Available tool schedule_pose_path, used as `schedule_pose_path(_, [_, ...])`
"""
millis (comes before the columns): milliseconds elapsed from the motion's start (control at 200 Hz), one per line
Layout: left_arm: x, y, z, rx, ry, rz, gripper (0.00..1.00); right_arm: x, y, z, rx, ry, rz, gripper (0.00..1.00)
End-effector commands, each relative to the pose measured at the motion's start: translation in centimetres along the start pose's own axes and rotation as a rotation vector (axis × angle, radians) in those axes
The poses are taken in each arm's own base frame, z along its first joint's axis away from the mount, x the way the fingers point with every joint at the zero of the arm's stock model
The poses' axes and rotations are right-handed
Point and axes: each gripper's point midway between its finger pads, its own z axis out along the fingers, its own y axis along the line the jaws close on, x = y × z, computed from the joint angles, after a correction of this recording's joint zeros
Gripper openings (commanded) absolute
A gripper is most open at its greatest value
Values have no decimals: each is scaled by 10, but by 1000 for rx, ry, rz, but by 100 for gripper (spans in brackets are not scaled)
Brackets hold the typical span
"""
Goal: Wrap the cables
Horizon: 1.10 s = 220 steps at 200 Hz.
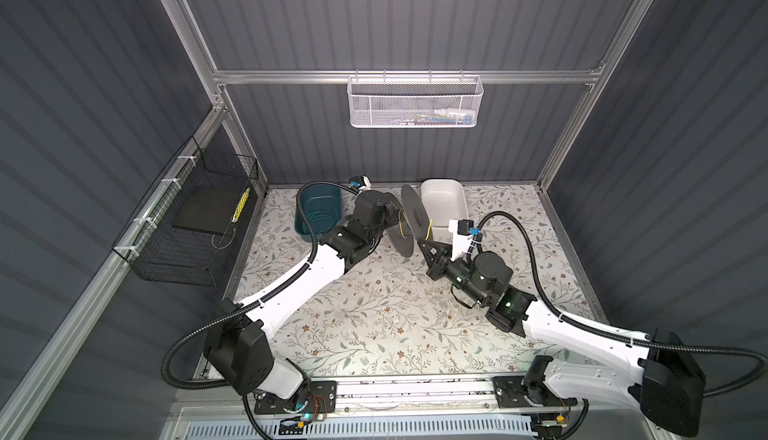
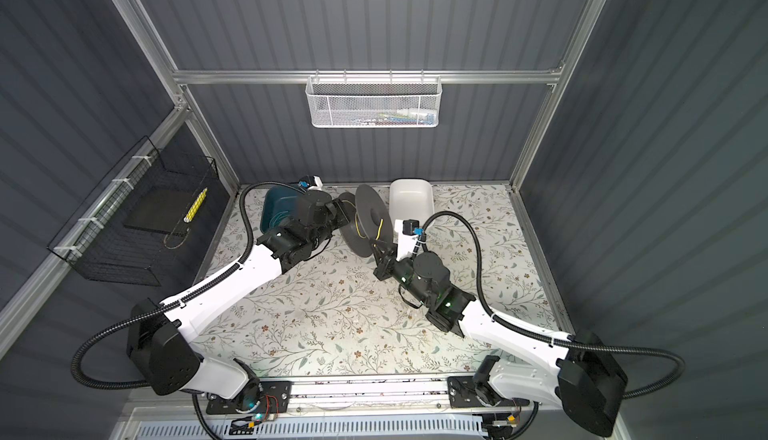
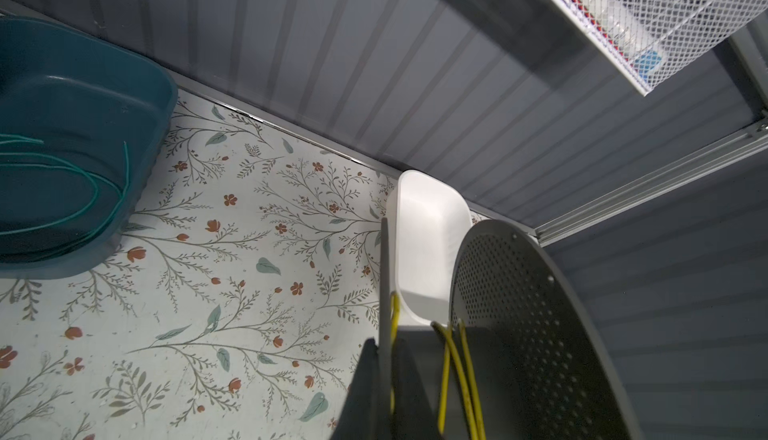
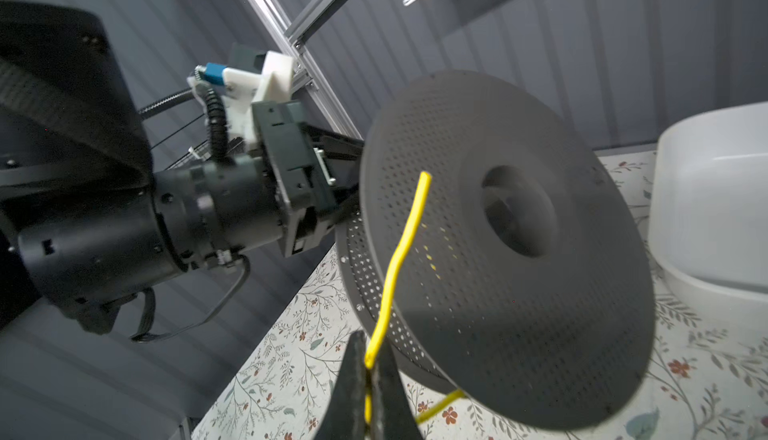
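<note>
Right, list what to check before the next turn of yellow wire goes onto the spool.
1. Right gripper shut on the yellow wire: ok.
2. Left gripper clamped on a flange of the spool: ok.
3. Wire strands seated between the two flanges: ok.
4. Wire end secured: not ok, it stands loose past the fingers.
5. Wire taut from fingers to spool: cannot tell.
6. Teal-green wire lying in the teal bin, away from the spool: ok.
</note>
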Motion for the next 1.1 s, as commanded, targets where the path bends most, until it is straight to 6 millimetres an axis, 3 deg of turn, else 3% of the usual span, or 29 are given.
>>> schedule_pose_path(0, [-3, -6, 0, 1, -11, 66, 0, -24, 30, 5, -57, -52, -172, 0])
schedule_pose_path(230, [29, -13, -7, 49, 62, 206, 0, -47, 47, 20, -80, -51, -312, 0])
schedule_pose_path(395, [50, -19, -16, 71, 96, 333, 0, -56, 43, 34, -84, -16, -328, 0])
schedule_pose_path(695, [80, -7, -28, 100, 124, 444, 0, -79, 23, 52, -82, 32, -233, 0])
schedule_pose_path(865, [91, -6, -35, 160, 142, 492, 0, -84, 13, 47, -134, 42, -152, 0])
schedule_pose_path(1095, [96, -12, -38, 212, 161, 553, 0, -74, 15, 33, -222, 115, -133, 0])
